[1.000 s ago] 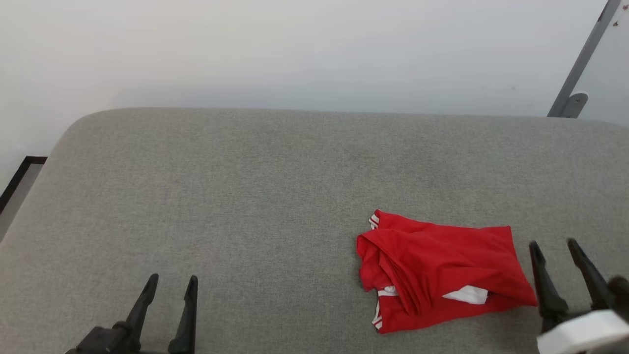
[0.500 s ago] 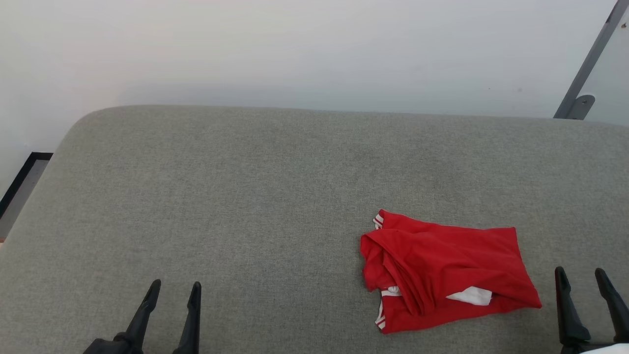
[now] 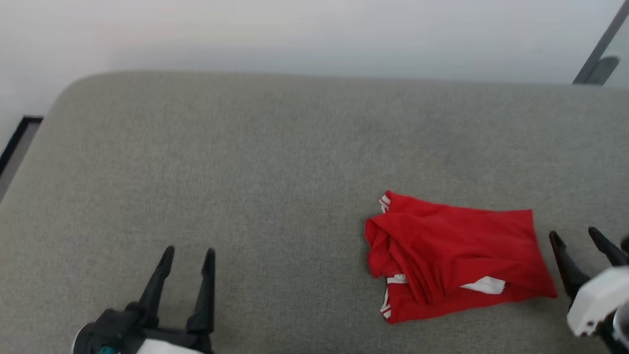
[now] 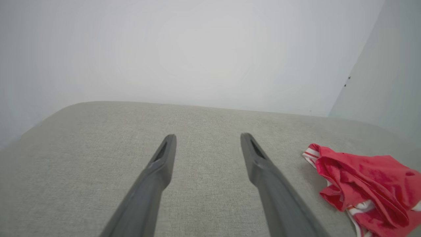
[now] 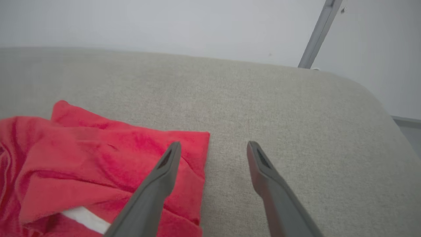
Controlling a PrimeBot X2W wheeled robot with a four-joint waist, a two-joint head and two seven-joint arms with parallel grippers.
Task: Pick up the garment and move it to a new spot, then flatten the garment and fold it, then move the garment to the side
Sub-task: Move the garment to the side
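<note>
Red garment (image 3: pixel 457 260) w/ white trim, folded, rumpled, on grey cushion (image 3: pixel 245 172).

Head frame, lower left: the left gripper (image 3: pixel 189 252) is pointing both dark fingers up the frame, jaws standing wide apart and gripping nothing. Lower right edge: the right gripper (image 3: pixel 574 234) is leaning its fingers up and to the left, jaws likewise spread and holding nothing. Its white wrist housing (image 3: pixel 597 300) is showing below the fingers, partly cut off by the frame edge.
</note>
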